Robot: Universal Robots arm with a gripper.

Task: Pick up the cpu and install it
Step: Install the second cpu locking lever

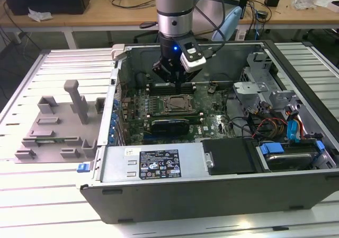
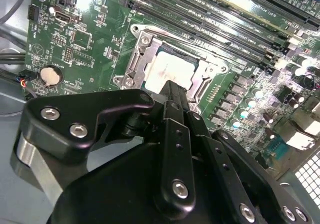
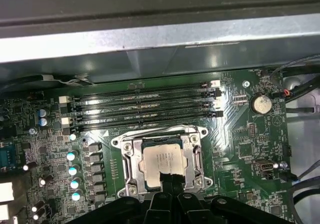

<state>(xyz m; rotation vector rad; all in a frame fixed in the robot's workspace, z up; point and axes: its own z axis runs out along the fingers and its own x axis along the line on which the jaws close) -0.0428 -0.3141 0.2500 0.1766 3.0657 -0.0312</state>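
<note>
Gripper (image 3: 167,181) sits low over the socket (image 3: 161,163), fingers pressed together into one narrow black tip (clenched, nothing between them that shows). In both wrist views the tip (image 2: 172,92) overlaps the near edge of the cpu; whether it touches cannot be told. The cpu (image 3: 162,160) lies flat inside the socket's metal frame, silver top up, seated on the green motherboard (image 3: 250,149). Second wrist view agrees: cpu (image 2: 172,72) in the frame, gripper body in front. Just beyond the socket, four black memory slots (image 3: 145,107) run side by side. A round coin battery (image 3: 261,104) sits off to one side. Farther back, the grey case wall (image 3: 160,39). In the exterior view the arm (image 1: 174,15) reaches down into the open computer case (image 1: 212,190), gripper (image 1: 172,79) above the socket (image 1: 179,104). Grey plastic tray (image 1: 55,126) lies on the table, well apart on the exterior view's left.
</note>
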